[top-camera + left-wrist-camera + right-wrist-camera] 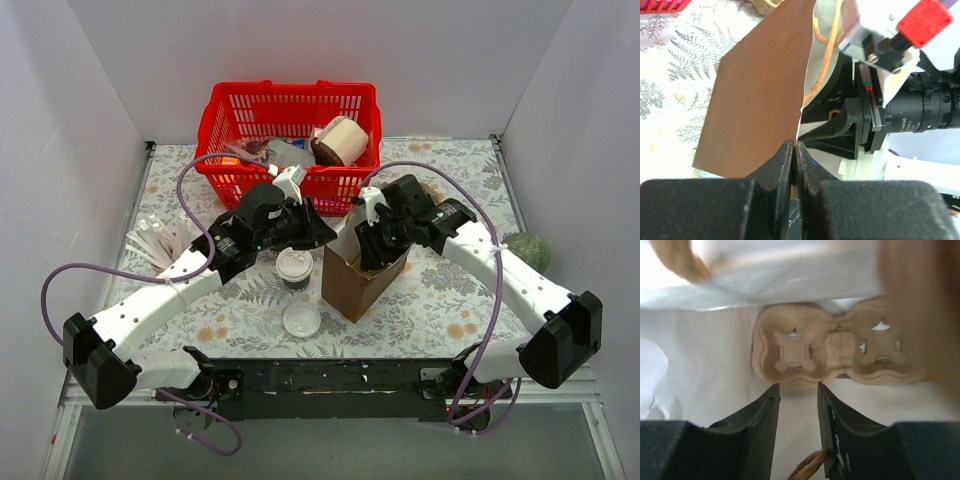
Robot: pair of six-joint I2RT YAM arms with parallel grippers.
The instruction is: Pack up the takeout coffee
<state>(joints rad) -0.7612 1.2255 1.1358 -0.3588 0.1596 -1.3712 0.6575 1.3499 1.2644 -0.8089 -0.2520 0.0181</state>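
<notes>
The takeout coffee (295, 268), a small dark cup with a white lid, stands on the table just left of the brown paper bag (352, 283). My left gripper (322, 234) is shut on the bag's top left edge; in the left wrist view its jaws (795, 146) pinch the brown wall (755, 100). My right gripper (376, 252) reaches down into the open bag. In the right wrist view it is open (797, 388) and empty, above a pale pulp cup carrier (837, 347) lying on the bag's white floor. Both carrier wells are empty.
A loose white lid (301, 319) lies in front of the cup. A red basket (228, 120) at the back holds a tan cup-like item (340, 141) and other things. White sticks (160, 240) lie at the left, and a green round object (527, 249) at the right.
</notes>
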